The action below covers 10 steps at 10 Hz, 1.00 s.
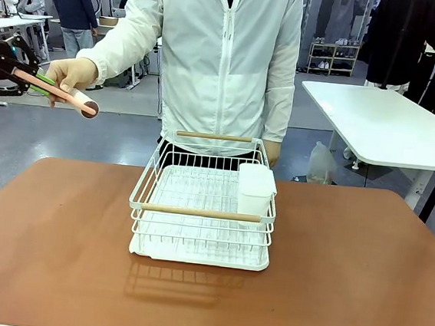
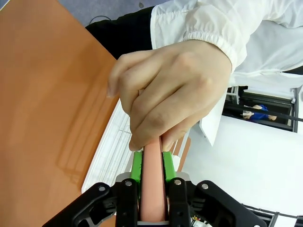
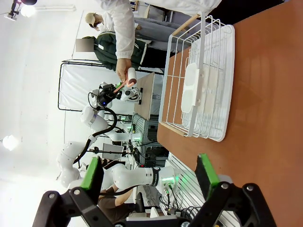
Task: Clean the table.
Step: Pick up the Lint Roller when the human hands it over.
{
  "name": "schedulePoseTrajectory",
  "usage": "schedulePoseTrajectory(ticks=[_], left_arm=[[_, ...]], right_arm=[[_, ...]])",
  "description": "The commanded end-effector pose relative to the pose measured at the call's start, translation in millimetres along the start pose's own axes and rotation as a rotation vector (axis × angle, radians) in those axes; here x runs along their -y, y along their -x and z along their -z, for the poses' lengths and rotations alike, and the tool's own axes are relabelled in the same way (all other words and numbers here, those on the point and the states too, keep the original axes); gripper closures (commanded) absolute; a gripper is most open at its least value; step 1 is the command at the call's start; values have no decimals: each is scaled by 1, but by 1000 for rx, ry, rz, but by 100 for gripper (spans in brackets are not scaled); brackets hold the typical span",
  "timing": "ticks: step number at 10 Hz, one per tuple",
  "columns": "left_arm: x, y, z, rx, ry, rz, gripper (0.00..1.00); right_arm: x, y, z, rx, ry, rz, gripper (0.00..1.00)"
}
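Pink handle (image 2: 154,184) pinched by raised left fingers (image 2: 136,166), person's hand (image 2: 175,90) gripping it too, right fingers (image 3: 207,171) spread.

Count of things on and around the bench

There were two benches, one reddish-brown bench (image 1: 360,285) across the lower frame and one white bench (image 1: 383,125) at right. One white wire dish rack (image 1: 155,174) sat at centre. It had two wooden handles, a near handle (image 1: 197,212) and a far handle (image 1: 214,136), one white utensil cup (image 1: 255,190) in its right side and one white drip tray (image 1: 193,257) beneath. One pink stick (image 1: 82,103) showed at upper left. The person's two hands were one hand (image 1: 70,72) on the stick and a second hand (image 1: 271,153) behind the rack. There were two claws, the left claw (image 1: 44,83) at upper left and the right claw (image 3: 149,172) at the bottom of its wrist view.
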<state>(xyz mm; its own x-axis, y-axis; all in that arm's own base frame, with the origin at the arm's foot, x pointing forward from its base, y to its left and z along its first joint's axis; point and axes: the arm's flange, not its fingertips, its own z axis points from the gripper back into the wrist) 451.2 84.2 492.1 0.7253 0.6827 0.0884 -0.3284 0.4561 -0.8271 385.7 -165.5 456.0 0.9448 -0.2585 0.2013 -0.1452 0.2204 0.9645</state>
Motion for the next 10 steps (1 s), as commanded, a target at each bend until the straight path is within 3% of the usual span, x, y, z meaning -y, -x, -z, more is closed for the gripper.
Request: schedulePoseTrajectory(ticks=[1,2,3,10], left_arm=[[1,-1,2,31,40,27,100],[3,-2,-1,87,61,10,100],[0,0,1,-1,0,3,100],[0,0,1,-1,0,3,100]], right_arm=[[-4,-1,1,3,-15,1,0],[-4,-1,1,3,-15,1,0],[-4,-1,1,3,-15,1,0],[-4,-1,1,3,-15,1,0]])
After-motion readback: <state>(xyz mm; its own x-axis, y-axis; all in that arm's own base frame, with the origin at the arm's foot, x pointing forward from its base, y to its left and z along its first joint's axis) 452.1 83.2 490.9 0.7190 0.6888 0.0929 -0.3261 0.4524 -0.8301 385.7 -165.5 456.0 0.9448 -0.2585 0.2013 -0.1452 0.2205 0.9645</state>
